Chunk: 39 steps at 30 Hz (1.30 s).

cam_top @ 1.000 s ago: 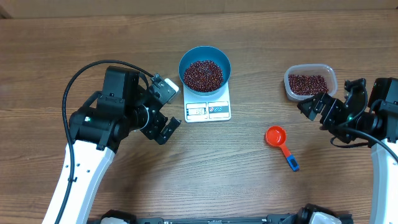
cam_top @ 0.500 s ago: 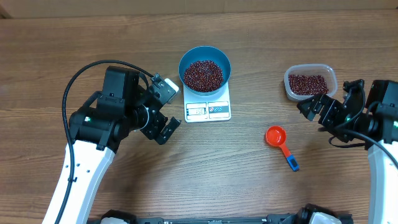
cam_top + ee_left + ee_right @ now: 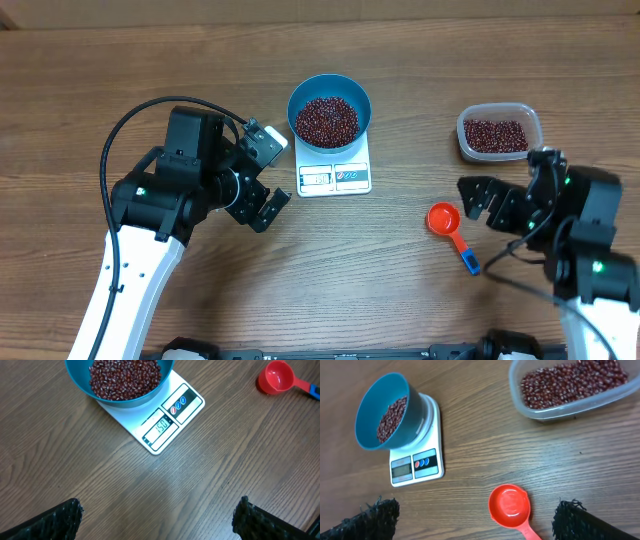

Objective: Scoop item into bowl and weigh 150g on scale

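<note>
The blue bowl (image 3: 293,112) (image 3: 77,382) (image 3: 367,412) stands on the white scale (image 3: 335,178) (image 3: 172,420) (image 3: 417,464), filled with red-brown beans (image 3: 327,119) (image 3: 125,377) (image 3: 390,420). In the left wrist view the display appears to read 150. My left gripper (image 3: 270,175) (image 3: 159,510) hovers just left of the scale, open and empty. Over bare wood, my right gripper (image 3: 478,203) (image 3: 477,510) is open right beside the red scoop (image 3: 443,218) (image 3: 510,505) (image 3: 275,376), which lies empty on the table.
A clear plastic tub (image 3: 464,140) (image 3: 516,390) holding more beans sits at the back right, behind the right gripper. The scoop's blue handle end (image 3: 470,263) points toward the front edge. The left arm's black cable loops over the table at the left.
The right arm has swung left and forward, from beside the tub to just right of the red scoop. The left arm, bowl and scale have not moved.
</note>
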Available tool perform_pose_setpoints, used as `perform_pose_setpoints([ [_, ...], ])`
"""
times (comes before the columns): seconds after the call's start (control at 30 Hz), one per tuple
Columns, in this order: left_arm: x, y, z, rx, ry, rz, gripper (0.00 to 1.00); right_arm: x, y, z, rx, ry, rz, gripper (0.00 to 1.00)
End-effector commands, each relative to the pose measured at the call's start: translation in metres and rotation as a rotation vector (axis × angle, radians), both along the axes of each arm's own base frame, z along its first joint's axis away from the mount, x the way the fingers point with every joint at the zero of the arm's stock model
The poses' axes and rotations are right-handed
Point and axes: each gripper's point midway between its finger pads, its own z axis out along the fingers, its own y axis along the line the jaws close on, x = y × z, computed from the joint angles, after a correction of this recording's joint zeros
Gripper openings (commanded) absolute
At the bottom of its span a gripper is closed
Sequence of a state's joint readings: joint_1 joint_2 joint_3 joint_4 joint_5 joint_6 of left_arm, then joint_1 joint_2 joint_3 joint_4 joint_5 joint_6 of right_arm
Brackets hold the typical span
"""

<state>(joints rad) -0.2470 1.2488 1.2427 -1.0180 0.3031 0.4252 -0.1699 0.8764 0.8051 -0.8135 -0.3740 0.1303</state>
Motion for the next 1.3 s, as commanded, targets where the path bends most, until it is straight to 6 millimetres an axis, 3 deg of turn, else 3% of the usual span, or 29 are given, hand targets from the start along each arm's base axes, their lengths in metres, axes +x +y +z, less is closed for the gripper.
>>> perform_pose_setpoints([
  [0.0,0.004,-0.002,0.007,-0.005,-0.017,-0.003,1.0,-0.008,0.001,0.003,-0.043,-0.066,-0.003,1.0],
  [0.2,0.004,-0.002,0.007,-0.005,-0.016,-0.003,1.0,-0.022,0.009,0.004,-0.055,-0.165,0.018,1.0],
  [0.73,0.004,-0.002,0.007,-0.005,-0.017,-0.003,1.0,-0.028,0.022,0.033,-0.122,-0.521,0.046,1.0],
  [1.27,0.004,-0.002,0.007,-0.005,-0.017,-0.003,1.0,-0.032,0.019,0.032,-0.134,-0.765,0.017,1.0],
])
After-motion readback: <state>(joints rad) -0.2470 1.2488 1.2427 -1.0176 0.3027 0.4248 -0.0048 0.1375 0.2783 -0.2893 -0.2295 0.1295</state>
